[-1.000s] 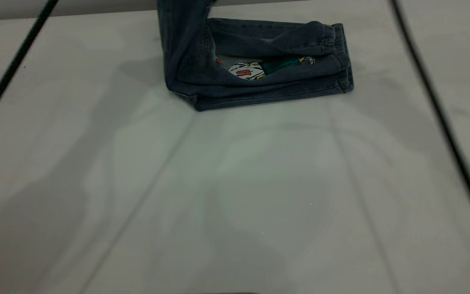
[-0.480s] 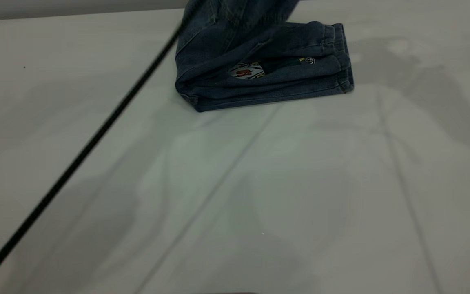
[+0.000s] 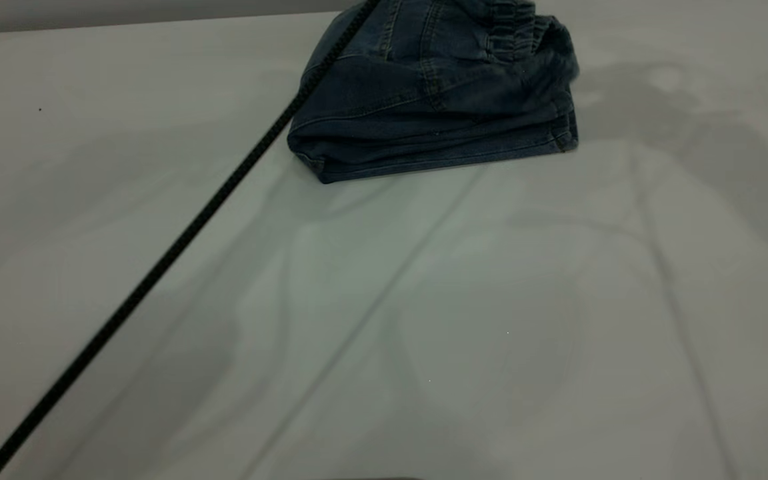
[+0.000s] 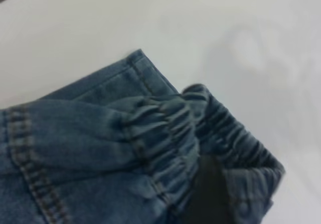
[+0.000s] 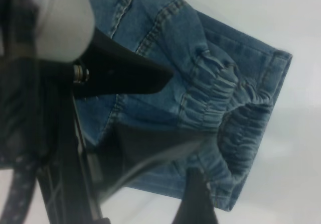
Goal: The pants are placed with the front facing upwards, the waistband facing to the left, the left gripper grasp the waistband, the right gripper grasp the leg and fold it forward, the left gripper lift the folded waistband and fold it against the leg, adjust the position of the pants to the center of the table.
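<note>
Pants (image 3: 434,113): folded bundle at table's (image 3: 384,320) far edge, waistband (image 3: 514,27) laid over legs. Left gripper (image 4: 208,194) open at waistband. Right gripper's state: cannot tell. Remaining: centring.

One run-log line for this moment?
blue denim pants: folded, far side of white table; gathered waistband: laid over leg hems; left hand: at waistband

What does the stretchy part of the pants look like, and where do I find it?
Look at the far side of the white table, where the blue denim pants lie folded in a bundle. The waistband sits on top at the bundle's right end. Like the leg cuffs, it is scrunched into tight little ruffles; the rest of the denim is smooth with stitched seams.
</note>
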Motion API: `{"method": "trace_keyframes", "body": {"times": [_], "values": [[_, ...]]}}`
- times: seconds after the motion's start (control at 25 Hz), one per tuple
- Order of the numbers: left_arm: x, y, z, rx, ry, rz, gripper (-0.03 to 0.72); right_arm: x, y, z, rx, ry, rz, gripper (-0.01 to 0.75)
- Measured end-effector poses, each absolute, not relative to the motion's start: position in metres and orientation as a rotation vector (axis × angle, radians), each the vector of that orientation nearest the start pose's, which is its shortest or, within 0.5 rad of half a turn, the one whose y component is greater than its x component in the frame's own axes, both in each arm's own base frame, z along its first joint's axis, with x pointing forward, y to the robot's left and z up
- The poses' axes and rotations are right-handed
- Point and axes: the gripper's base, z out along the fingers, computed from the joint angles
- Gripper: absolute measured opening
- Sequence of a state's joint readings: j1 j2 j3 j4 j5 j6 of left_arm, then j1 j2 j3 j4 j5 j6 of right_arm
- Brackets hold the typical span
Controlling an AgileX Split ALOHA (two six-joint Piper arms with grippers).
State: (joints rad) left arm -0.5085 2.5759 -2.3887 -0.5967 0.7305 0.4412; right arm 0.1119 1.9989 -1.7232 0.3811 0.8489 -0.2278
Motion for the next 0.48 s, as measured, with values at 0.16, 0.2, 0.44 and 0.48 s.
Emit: {"method": "trace_keyframes", "body": {"times": [0.16,0.2,0.44,0.48], "values": [[0.476,-0.301,0.205,0.880,2.240,-0.614,0.561,0.439,0.075,0.276,-0.219,2.543,0.419,0.484],[0.474,-0.297,0.211,0.936,2.246,-0.540,0.565,0.438,0.075,0.278,-0.221,2.541,0.420,0.484],[0.479,-0.274,0.199,1.126,2.298,-0.151,0.571,0.429,0.075,0.291,-0.241,2.554,0.434,0.484],[0.481,-0.274,0.191,1.129,2.302,-0.141,0.571,0.428,0.075,0.291,-0.243,2.558,0.435,0.484]]}}
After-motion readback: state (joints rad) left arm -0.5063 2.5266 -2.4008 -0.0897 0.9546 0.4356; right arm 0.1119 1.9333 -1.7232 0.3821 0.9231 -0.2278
